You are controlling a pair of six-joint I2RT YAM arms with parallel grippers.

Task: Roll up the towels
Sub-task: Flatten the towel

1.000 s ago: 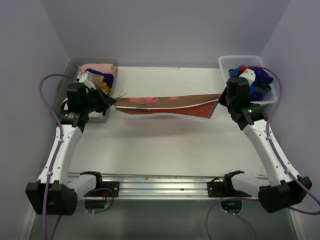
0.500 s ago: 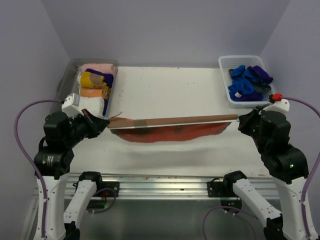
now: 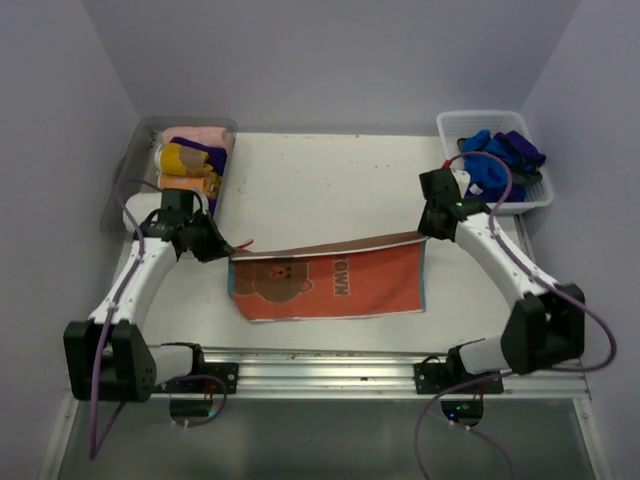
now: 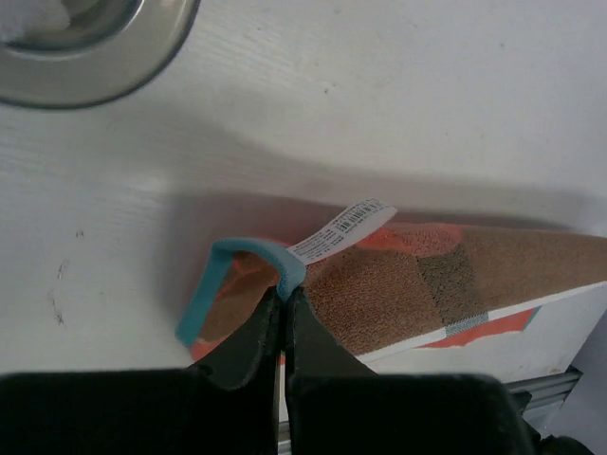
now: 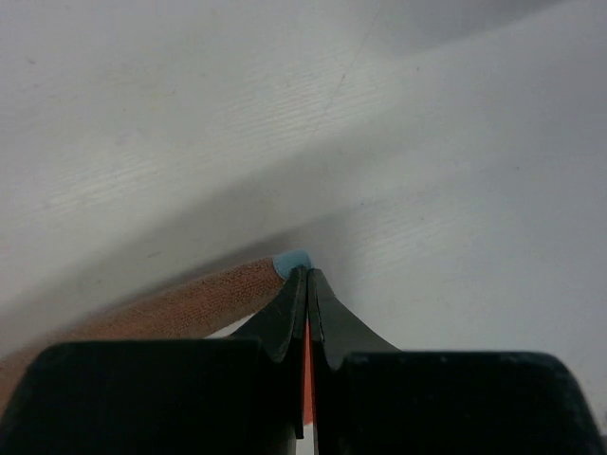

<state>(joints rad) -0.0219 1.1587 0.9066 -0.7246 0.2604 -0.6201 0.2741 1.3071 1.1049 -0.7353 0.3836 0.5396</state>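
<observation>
left claw (image 3: 224, 248), clamped on far-left corner of orange towel (image 3: 330, 287); right claw (image 3: 431, 230), clamped on far-right corner. long axis left to right, cloth spread nearward from both.

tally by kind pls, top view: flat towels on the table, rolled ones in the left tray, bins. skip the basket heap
Flat towels on table: 1, the printed towel
Rolls showing in tray: 5, pink roll, yellow roll, purple roll, orange roll, white roll; left arm hides the near end
Bins: 2, tray, basket
Total: 8
</observation>
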